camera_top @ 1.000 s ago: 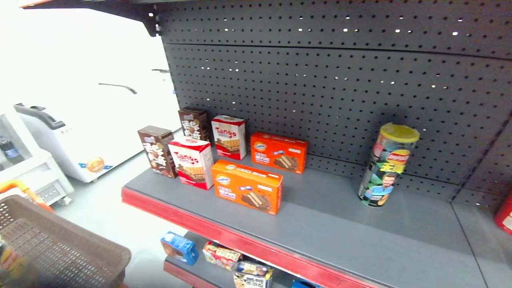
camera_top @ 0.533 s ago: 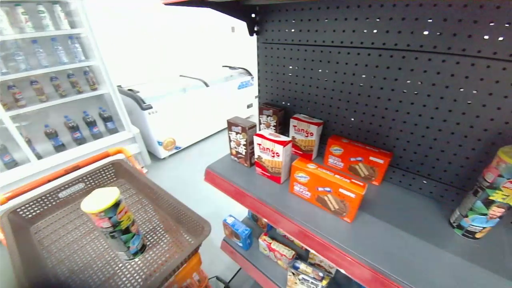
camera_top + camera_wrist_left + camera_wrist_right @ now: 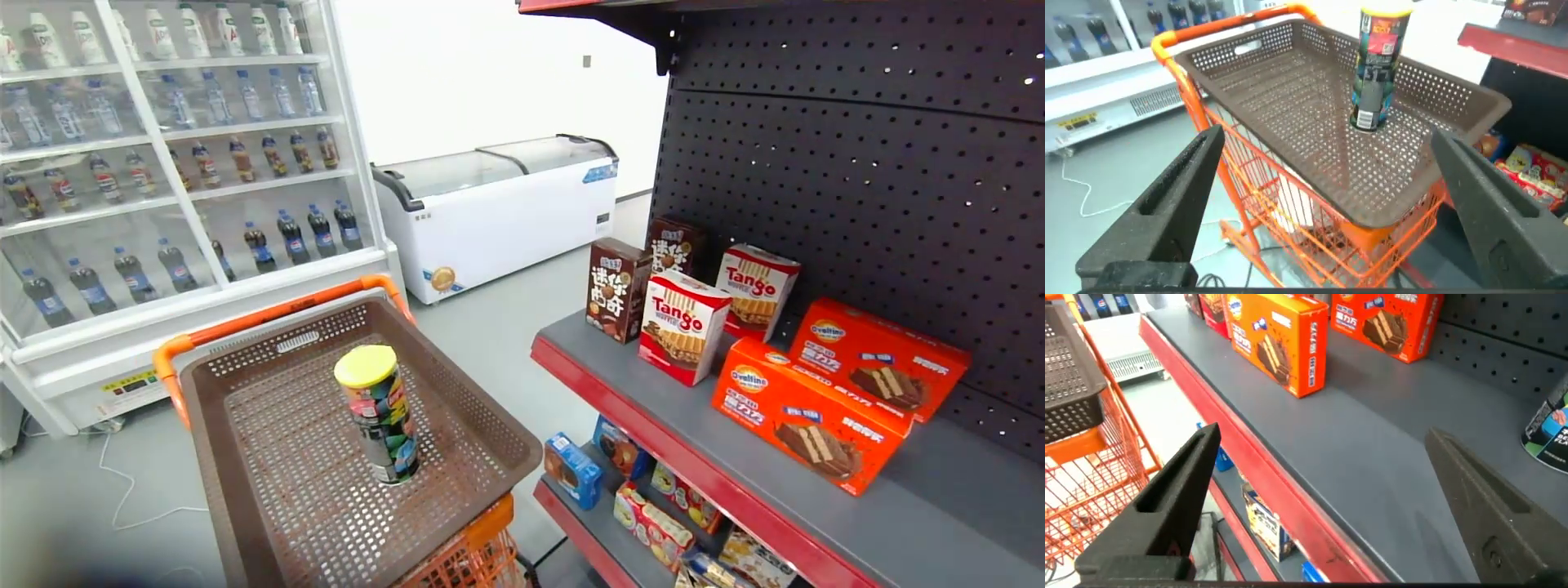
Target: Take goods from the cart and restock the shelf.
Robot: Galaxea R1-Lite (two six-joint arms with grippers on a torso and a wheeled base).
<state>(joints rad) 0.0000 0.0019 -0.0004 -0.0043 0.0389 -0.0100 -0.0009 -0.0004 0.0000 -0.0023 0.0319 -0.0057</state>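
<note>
A tall chips can (image 3: 380,416) with a yellow lid stands upright in the brown perforated basket (image 3: 277,465) of the orange cart (image 3: 269,314). In the left wrist view my left gripper (image 3: 1327,143) hangs open over the basket (image 3: 1290,90), and the can (image 3: 1376,69) stands beyond its fingertips, untouched. My right gripper (image 3: 1323,437) is open and holds nothing above the front of the grey shelf (image 3: 1388,457). A second chips can (image 3: 1552,429) stands at that shelf's far side. The shelf (image 3: 653,408) has a red front edge.
Two orange boxes (image 3: 804,416), two red-and-white boxes (image 3: 682,327) and two brown boxes (image 3: 616,290) stand on the shelf's left part. More goods (image 3: 575,469) lie on the lower shelf. A drinks cooler (image 3: 163,163) and a chest freezer (image 3: 498,204) stand behind the cart.
The head camera has swung left, so the whole picture shifted: the cart with its can came into view and the shelf's can left it. No goods have visibly moved.
</note>
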